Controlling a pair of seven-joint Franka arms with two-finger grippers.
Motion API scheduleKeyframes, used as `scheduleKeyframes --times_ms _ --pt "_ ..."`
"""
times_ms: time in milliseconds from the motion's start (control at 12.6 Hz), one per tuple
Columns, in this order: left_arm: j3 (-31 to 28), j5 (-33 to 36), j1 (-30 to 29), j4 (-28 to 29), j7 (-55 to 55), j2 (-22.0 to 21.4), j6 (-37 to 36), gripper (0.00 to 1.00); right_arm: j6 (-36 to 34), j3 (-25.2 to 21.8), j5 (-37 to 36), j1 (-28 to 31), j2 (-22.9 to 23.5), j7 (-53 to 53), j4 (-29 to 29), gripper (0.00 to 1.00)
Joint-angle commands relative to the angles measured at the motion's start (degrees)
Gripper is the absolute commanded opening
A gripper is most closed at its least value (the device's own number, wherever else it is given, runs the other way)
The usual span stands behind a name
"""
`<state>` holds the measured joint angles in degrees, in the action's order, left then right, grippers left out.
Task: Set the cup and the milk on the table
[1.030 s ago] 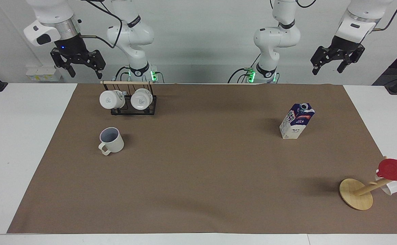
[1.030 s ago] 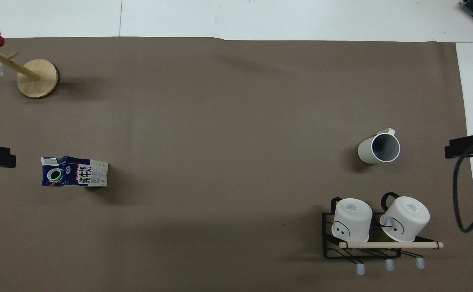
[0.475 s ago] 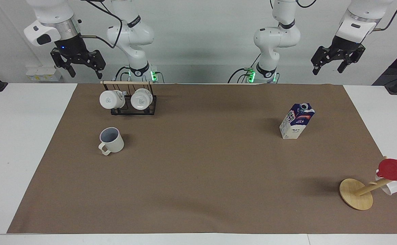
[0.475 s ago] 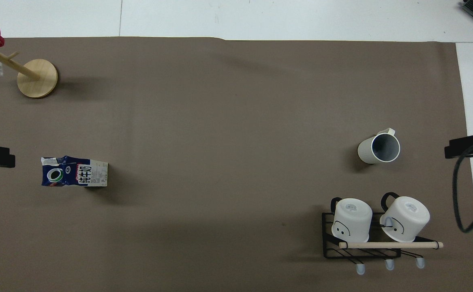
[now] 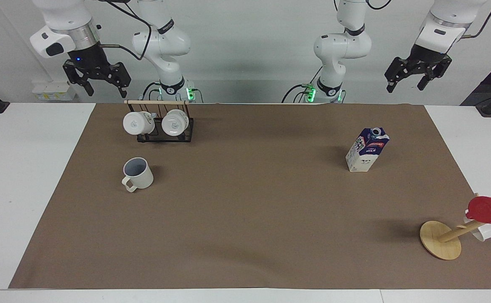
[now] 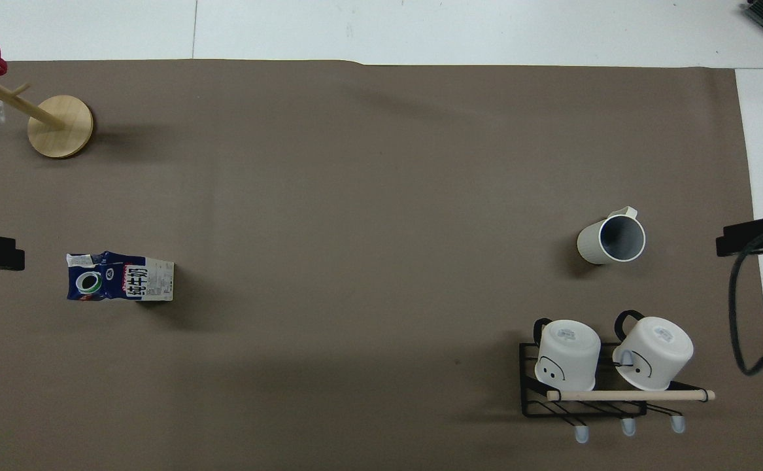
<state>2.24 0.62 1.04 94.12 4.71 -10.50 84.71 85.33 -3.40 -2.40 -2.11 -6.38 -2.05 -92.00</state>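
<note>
Both upright on the mat [image 5: 245,219], apart: rigid, likely breakable cup [image 5: 138,173], handle at 7 o'clock, best pinched across rim; light, crushable milk [image 5: 367,150], best squeezed gently mid-body; left gripper [image 5: 409,80] and right gripper [image 5: 102,82] spread wide, empty, raised.

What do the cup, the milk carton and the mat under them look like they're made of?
The cup looks like glazed ceramic or enamel: smooth cream wall, faint sheen, pale grey inside; which one, I cannot tell. The milk carton looks like coated paperboard: folded gable top, printed faces, round plastic-looking cap. The mat looks like matte brown paper or thin felt: flat, no gloss.
</note>
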Motion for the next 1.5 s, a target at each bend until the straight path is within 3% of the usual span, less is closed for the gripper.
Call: scheduleKeyframes --times_ms 0,871,1188,1426 --pt "0.1 -1.3 -0.3 -0.1 0.8 -0.1 -0.4 1.00 0.4 0.1 0.6 0.2 -1.5 -0.3 -1.8 1.00" --pt "0.2 -1.7 0.5 0.0 2.1 -0.1 0.7 1.00 0.7 0.1 0.7 0.2 -1.5 -1.0 -2.5 1.00" --pt "0.2 -1.7 0.4 0.0 2.1 -0.1 0.5 1.00 7.8 0.4 0.7 -0.1 -0.9 -0.9 -6.9 1.00" --pt "0.5 -1.8 0.6 0.0 2.1 0.0 0.7 1.00 14.8 0.5 0.7 -0.2 -0.4 -0.6 -13.9 1.00"
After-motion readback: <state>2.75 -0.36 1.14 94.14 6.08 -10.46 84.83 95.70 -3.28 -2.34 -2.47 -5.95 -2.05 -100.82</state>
